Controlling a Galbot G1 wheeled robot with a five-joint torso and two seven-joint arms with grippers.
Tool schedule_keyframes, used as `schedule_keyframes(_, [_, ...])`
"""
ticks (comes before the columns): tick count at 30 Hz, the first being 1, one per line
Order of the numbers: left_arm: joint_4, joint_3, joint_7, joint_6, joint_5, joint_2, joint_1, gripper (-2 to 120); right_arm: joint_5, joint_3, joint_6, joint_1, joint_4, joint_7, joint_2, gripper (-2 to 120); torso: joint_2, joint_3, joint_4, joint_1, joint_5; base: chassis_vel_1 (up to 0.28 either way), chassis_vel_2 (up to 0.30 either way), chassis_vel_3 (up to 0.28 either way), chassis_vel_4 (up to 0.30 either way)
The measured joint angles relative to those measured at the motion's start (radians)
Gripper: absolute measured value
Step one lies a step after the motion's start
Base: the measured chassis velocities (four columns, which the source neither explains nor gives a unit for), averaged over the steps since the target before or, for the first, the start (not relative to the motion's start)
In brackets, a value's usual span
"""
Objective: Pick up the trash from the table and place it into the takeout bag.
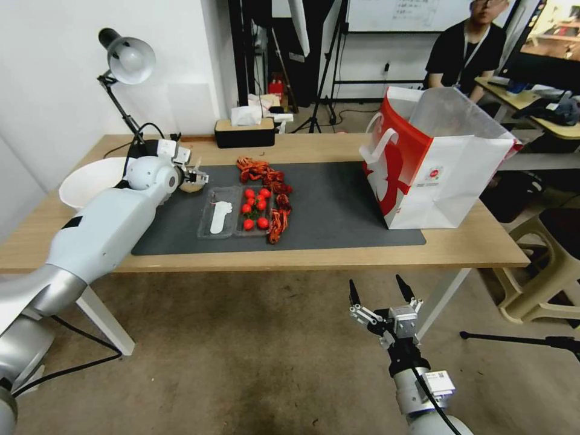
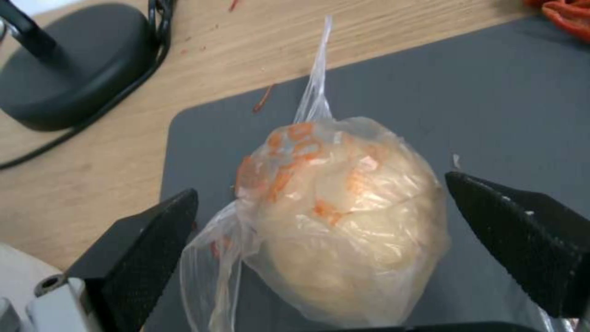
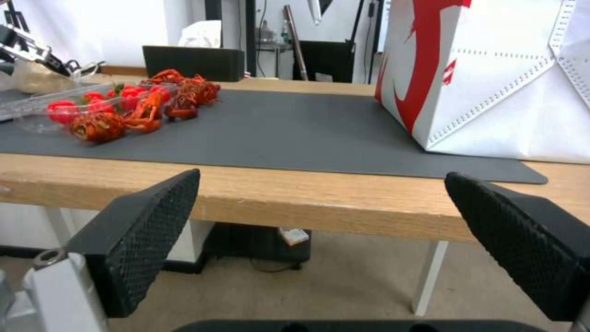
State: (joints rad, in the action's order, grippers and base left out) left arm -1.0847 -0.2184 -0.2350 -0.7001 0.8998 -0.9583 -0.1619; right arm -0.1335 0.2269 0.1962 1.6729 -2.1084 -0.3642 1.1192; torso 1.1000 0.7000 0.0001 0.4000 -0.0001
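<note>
The left hand [image 1: 194,179] reaches over the far-left corner of the dark grey mat [image 1: 338,199], its fingers [image 2: 147,240] spread wide on either side of the bagged bun [image 2: 344,221], which lies on the mat without either pad touching it. The bun sits close to the mat's edge, with bare wood of the table [image 1: 459,248] and the black lamp base [image 2: 67,60] just beyond. The right hand [image 1: 382,296] is held open in front of the table's front edge, over the floor, well clear of everything. The takeout bag [image 1: 447,181] stands upright at the mat's far right end, mouth open, with a wide stretch of bare mat between it and a clear tray of red tomatoes [image 1: 234,211] with red crayfish shells [image 1: 272,187] along its right side and beyond its far end. A white bowl [image 1: 90,178] rests at the table's left end, partly hidden behind the left arm. What lies inside the bag cannot be made out.
</note>
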Motion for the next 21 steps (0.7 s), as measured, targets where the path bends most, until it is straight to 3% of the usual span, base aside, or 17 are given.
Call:
schedule_keyframes(17, [0.026, 0.058, -0.054, -0.037, 0.137, -0.026, -0.018, 100, 0.005, 0.001, 0.000, 0.007, -0.004, 0.000, 0.001, 100, 0.000, 0.000, 0.0000, 0.000, 0.0001, 0.000, 0.000, 0.000, 0.000])
schedule_keyframes(21, [0.022, 0.060, -0.065, -0.037, 0.148, -0.029, -0.018, 91, 0.007, 0.000, 0.000, 0.008, -0.003, 0.000, 0.002, 100, 0.000, 0.000, -0.0001, 0.000, 0.0002, 0.000, 0.000, 0.000, 0.000])
